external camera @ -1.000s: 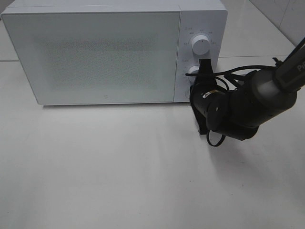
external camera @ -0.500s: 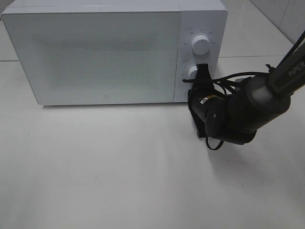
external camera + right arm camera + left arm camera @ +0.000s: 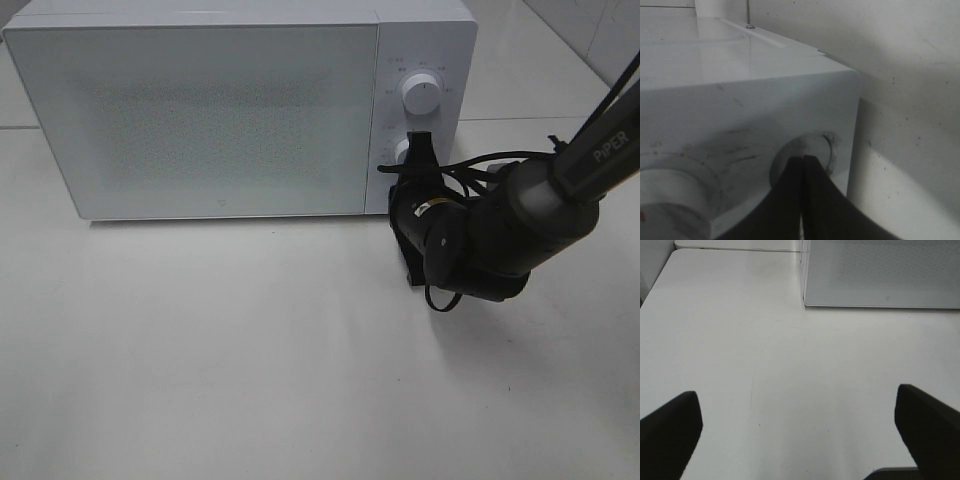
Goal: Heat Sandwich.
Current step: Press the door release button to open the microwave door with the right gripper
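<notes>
Just ahead of the right gripper (image 3: 415,148), whose fingers (image 3: 810,200) are pinched together with nothing between them, sits a round control (image 3: 826,145) on the panel of the white microwave (image 3: 200,120). The tips touch it or nearly do, and a larger dial (image 3: 665,195) lies off to one side of them. Between the fingers (image 3: 670,432) of the left gripper (image 3: 797,395), spread wide and holding nothing, lies the white table (image 3: 780,370), with the microwave's closed door beyond their tips. Where the sandwich is cannot be told.
</notes>
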`<state>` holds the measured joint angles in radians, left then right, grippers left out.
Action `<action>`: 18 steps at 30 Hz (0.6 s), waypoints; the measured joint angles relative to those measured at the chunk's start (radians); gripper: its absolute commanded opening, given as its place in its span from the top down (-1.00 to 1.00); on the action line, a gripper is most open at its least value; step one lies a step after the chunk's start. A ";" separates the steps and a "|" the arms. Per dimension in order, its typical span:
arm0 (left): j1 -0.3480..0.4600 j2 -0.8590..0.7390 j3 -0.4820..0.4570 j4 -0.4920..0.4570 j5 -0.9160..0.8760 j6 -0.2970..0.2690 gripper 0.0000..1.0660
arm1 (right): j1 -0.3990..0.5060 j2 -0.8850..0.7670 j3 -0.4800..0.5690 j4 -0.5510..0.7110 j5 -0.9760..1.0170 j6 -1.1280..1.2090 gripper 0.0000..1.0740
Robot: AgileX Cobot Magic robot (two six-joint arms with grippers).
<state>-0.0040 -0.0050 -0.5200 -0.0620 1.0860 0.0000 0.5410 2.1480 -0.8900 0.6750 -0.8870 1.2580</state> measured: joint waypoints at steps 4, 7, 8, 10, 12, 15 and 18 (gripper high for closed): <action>0.000 0.000 0.000 0.000 0.000 0.000 -0.83 | 0.004 0.011 -0.012 0.016 -0.013 -0.002 1.00; 0.000 0.000 0.000 0.000 0.000 0.000 -0.83 | 0.004 0.016 -0.023 0.033 -0.023 -0.020 1.00; 0.000 0.000 0.000 0.000 0.000 0.000 -0.83 | 0.004 0.016 -0.023 0.033 -0.023 -0.020 1.00; 0.000 0.000 0.000 0.000 0.000 0.000 -0.83 | 0.004 0.018 -0.027 0.040 -0.025 -0.026 1.00; 0.000 0.000 0.000 0.000 0.000 0.000 -0.83 | -0.001 0.024 -0.038 0.044 -0.026 -0.031 1.00; 0.000 0.000 0.000 0.000 0.000 0.000 -0.83 | -0.002 0.028 -0.044 0.051 -0.027 -0.037 1.00; 0.000 0.000 0.000 0.000 0.000 0.000 -0.83 | -0.003 0.029 -0.051 0.058 -0.026 -0.043 1.00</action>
<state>-0.0040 -0.0050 -0.5200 -0.0620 1.0860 0.0000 0.5380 2.1770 -0.9410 0.7330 -0.9130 1.2150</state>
